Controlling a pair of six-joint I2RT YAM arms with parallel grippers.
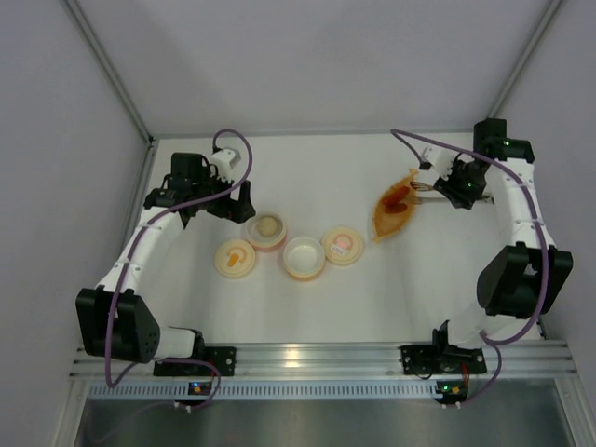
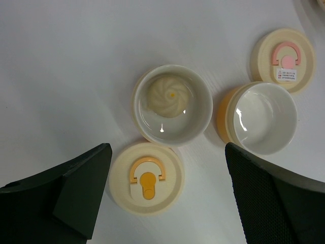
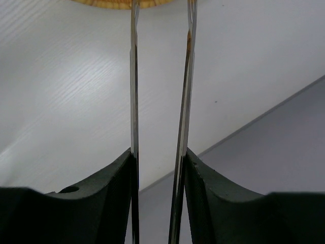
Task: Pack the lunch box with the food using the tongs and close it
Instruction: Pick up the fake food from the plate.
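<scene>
Right gripper (image 3: 159,155): clamped on the tongs (image 3: 134,91), with one slim arm against each finger pad. The arms stand apart, so the tongs are not squeezed shut.
Left gripper (image 1: 223,200): jaws wide and holding nothing, well left of the dish (image 1: 386,222), hovering above the bun bowl (image 2: 200,109).
Tong tips: over the dish's right rim in the top view. They run out of the wrist view, so I cannot tell whether they touch the food.
Food to fetch: red piece (image 1: 399,196), lying in the dish toward its far end.
Food packed: bun (image 2: 166,96), inside the bun bowl, well left of the dish.
Free box: empty bowl (image 2: 264,119), left of the dish and nearer to it than the bun bowl.
Lids: pink lid (image 2: 283,60) just left of the dish, orange lid (image 2: 147,178) furthest left of it. Both lie flat on the table (image 1: 372,298), off their bowls.
Step in hand: judged to be reaching with the tongs for the red piece.
Next move calls for: tips on either side of the piece, a firmer squeeze, a lift clear of the dish rim, then a carry left to the empty bowl.
After that: both lids remain to be fitted.
</scene>
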